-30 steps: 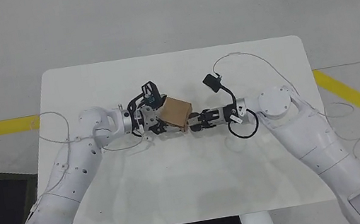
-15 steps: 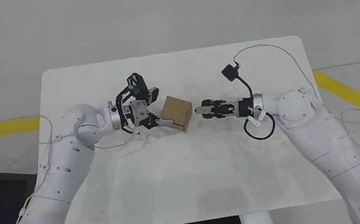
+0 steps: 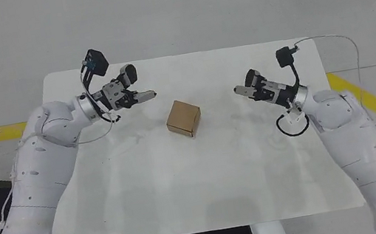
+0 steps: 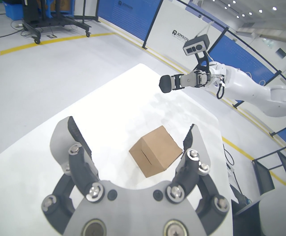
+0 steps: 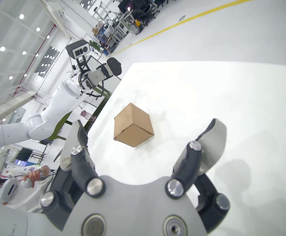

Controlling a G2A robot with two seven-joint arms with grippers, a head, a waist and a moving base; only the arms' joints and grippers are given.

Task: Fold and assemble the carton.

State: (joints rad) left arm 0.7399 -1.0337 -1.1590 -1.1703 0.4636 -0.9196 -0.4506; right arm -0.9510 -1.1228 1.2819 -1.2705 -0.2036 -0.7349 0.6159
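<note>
Top view shows the carton (image 3: 184,118) standing alone near the middle of the table (image 3: 257,173), a closed brown cube resting flat on one face with its sides squared. The left end effector (image 3: 141,95) hangs over the table's far left part and the right end effector (image 3: 242,90) over its far right part. Each is well apart from the carton and pointed roughly at it. Both have their fingers spread wide and hold nothing, as each wrist view confirms. In the left wrist view one face of the carton bears a short dark slit, probably where a flap tucks in. Judging by this, the folding looks done or nearly so: the carton holds its shape without support, and the arms hang clear so that nothing nudges it.
</note>
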